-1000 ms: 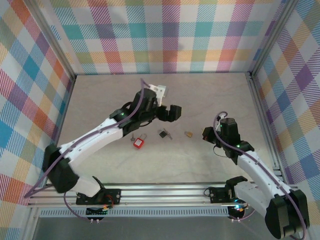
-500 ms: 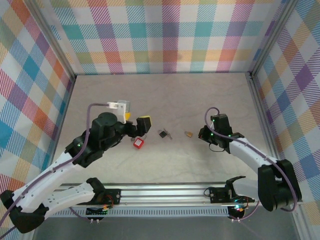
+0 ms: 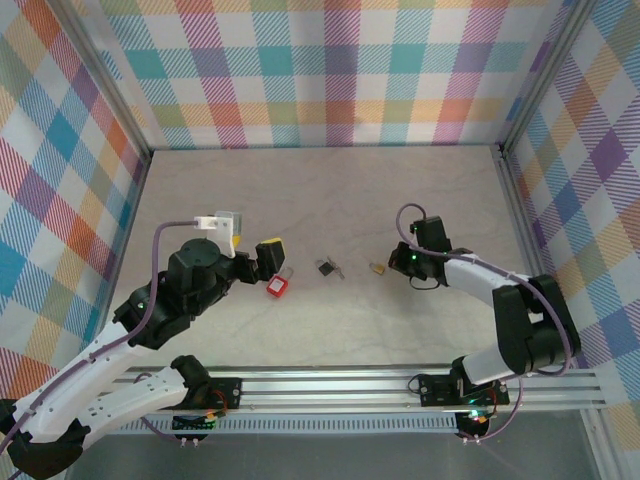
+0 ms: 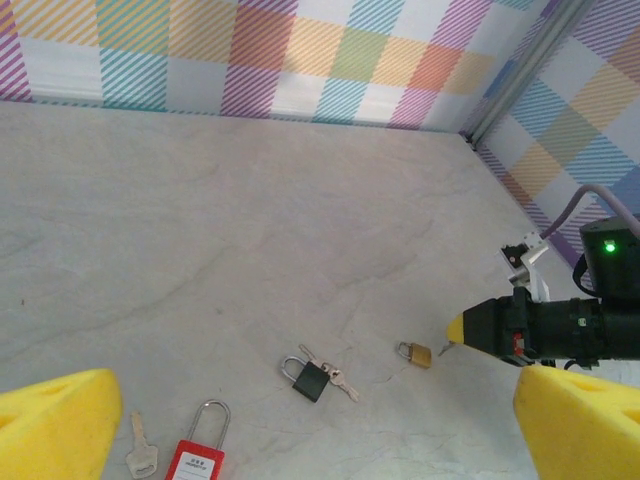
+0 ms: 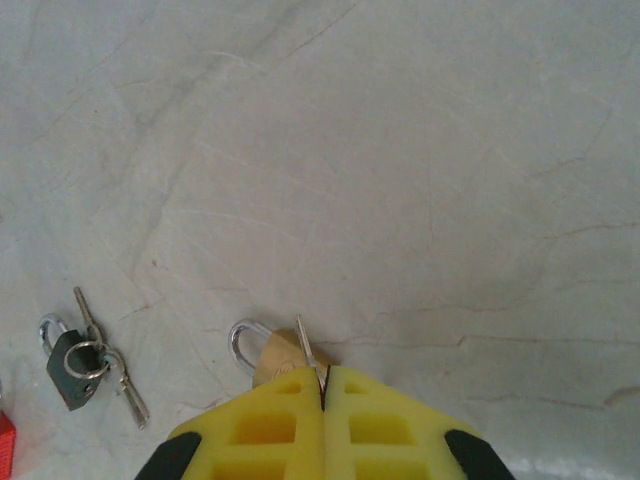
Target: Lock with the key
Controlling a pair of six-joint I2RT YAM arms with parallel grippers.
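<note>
While left arm is pulling back from centre, we are logging: left end effector (image 3: pixel 265 258) gaping empty near red padlock (image 3: pixel 277 287); right end effector (image 5: pixel 322 385) clamping key (image 5: pixel 304 343), closing on brass padlock (image 5: pixel 270 355) on worktop (image 3: pixel 300 200); insertion likely nearing.

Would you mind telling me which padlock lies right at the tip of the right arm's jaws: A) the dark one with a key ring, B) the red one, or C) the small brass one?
C: the brass padlock lies just ahead of the shut jaws, which pinch a thin key; the dark padlock sits off to one side, the red padlock farther still.
</note>
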